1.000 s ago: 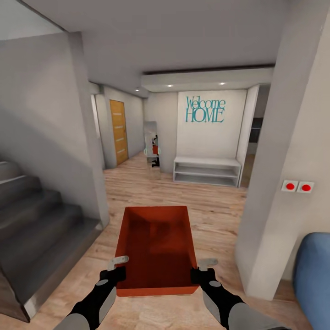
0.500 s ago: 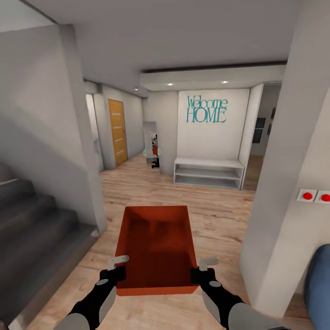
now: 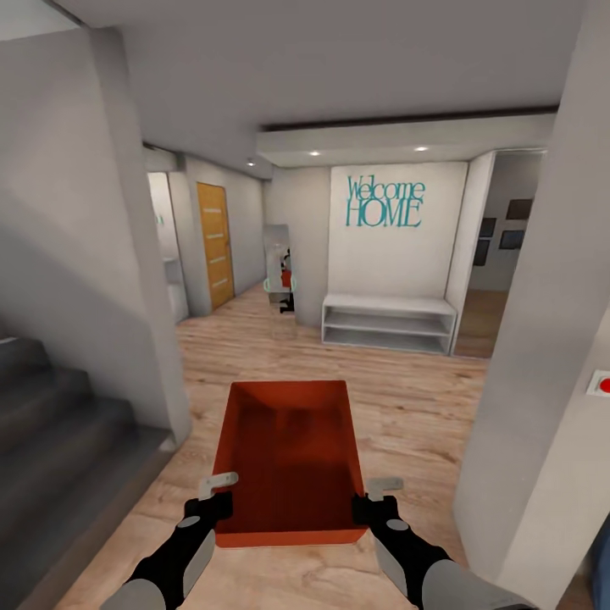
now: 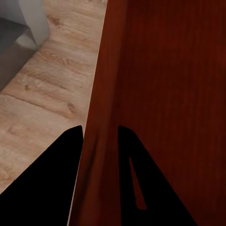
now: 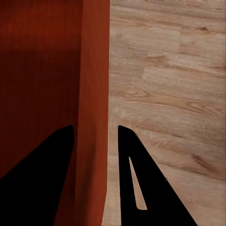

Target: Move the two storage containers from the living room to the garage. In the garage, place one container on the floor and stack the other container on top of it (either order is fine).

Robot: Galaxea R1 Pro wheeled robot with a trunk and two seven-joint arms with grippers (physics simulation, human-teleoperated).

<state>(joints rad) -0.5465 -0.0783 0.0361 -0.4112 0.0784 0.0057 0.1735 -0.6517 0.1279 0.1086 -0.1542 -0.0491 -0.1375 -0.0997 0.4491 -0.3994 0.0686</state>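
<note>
Above the wood floor (image 3: 407, 407) — both end effectors (image 3: 219, 485) (image 3: 383, 488) clamp one storage container (image 3: 288, 457).

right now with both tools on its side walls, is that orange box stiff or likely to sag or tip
Probably stiff: the storage container keeps straight walls and a level rim while the left tool and right tool each pinch a side wall. It looks empty, so likely light. Both grips sit near its near end, so the far end might dip.

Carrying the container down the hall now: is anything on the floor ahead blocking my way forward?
Nothing visible lies on the wood floor directly ahead of the storage container, held between the left gripper and right gripper. Farther on stands a white bench against the wall; stairs flank the left, a pillar the right.
</note>
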